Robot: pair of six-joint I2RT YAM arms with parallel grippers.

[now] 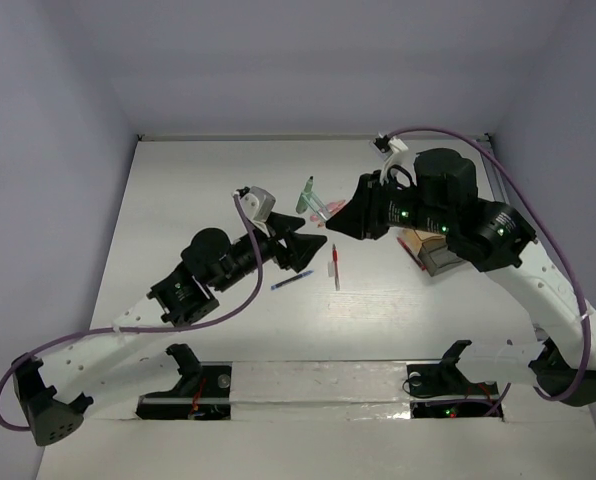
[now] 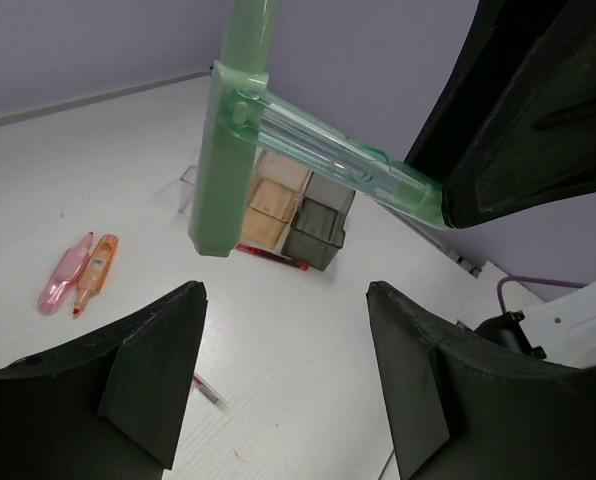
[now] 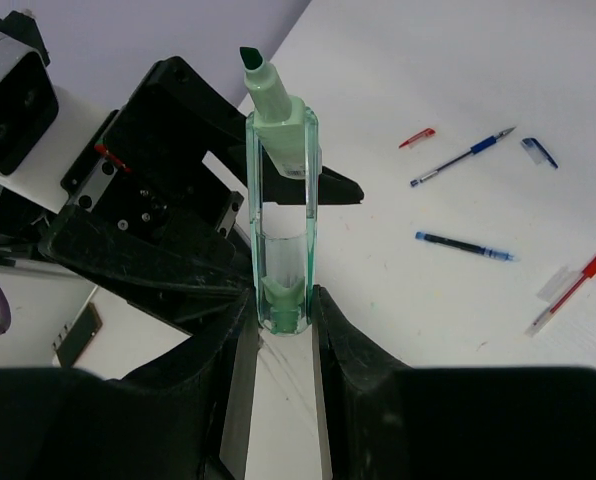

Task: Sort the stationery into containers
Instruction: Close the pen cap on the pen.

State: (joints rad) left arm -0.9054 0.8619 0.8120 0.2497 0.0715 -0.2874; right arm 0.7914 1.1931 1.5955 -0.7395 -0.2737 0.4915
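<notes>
right end effector [image 3: 283, 315] clamps translucent green marker [image 3: 281, 180] | left end effector [image 2: 286, 340] agape, empty

Pale green marker [image 3: 281, 200], blue pen [image 3: 465, 245], red pen [image 3: 578, 283]

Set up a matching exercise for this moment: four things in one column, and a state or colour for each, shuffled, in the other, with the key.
Column one:
1. green marker
2. left gripper
3. pink and orange markers
4. containers

Column two:
A. tan and grey boxes, joined together
B. fingers apart, holding nothing
C. clamped in the right gripper
D. lying side by side on the table

Pairs: 1-C, 2-B, 3-D, 4-A.
</notes>
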